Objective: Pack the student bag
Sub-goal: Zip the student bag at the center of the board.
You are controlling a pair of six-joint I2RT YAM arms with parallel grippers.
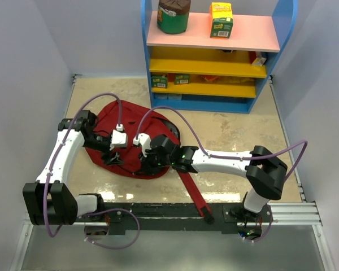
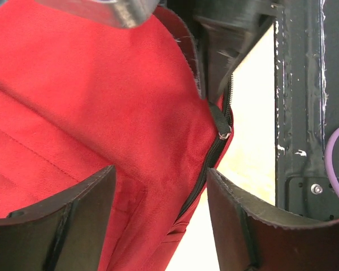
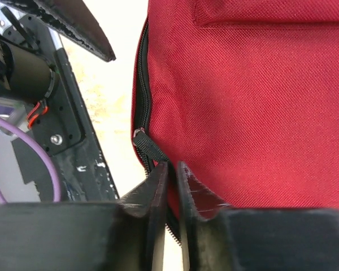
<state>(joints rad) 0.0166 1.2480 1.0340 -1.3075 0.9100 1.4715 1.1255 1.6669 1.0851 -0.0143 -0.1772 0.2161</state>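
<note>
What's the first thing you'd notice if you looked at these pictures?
The big red student bag lying flat in the middle of the table, with the left arm and right arm bent over it. Up close, the right end effector pinches the black zipper pull at the bag's edge. Behind stands a bright blue, pink and yellow shelf.

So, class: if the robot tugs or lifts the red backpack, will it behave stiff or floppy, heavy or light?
Probably floppy: the backpack lies flattened and creased on the table, so it should sag when lifted. It looks unfilled, so likely light. A tug on the zipper pull in the right gripper may drag the whole bag.
</note>
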